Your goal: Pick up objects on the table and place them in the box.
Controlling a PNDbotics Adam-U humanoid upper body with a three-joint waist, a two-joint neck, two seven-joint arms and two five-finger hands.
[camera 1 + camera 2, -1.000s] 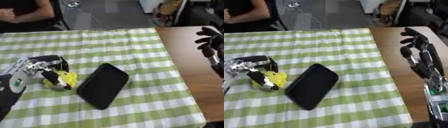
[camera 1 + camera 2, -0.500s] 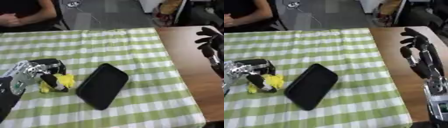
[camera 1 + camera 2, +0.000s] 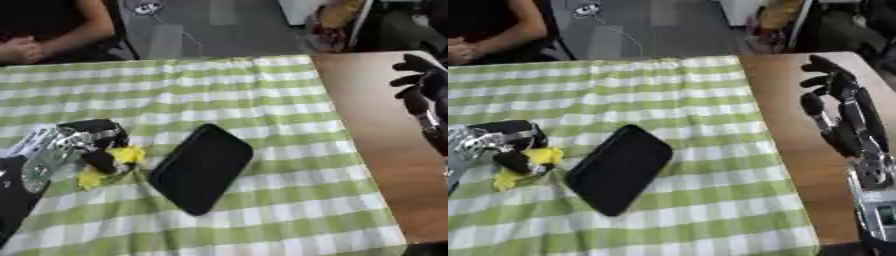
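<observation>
At the left edge of the table, the robot's left hand (image 3: pixel 83 147) comes in low from the lower left corner, its silver and black forearm lying across the green and white checked cloth (image 3: pixel 262 100); its dark fingers (image 3: pixel 98 161) curl down over a small yellow thing (image 3: pixel 112 162), clamped on it, with yellow showing on both sides of the fingers; the thing appears to sit on or just above the cloth, and whether it is lifted cannot be told; its shape is mostly hidden by the fingers, so only the colour and a soft, crumpled outline can be made out; just to the right of the hand lies a flat black tray (image 3: pixel 201 167) with rounded corners, set slantwise on the cloth, near the yellow thing but not touching it as far as can be seen; whether it has raised walls is hard to make out; on the far right, over the bare brown wood (image 3: pixel 798 125) beside the cloth, the right hand (image 3: pixel 842 115) stands upright with its fingers bent over to the left, apart from the thumb, holding nothing, well apart from the tray; its wrist and forearm run down to the lower right corner, where they are cut off by the edge of the view.
</observation>
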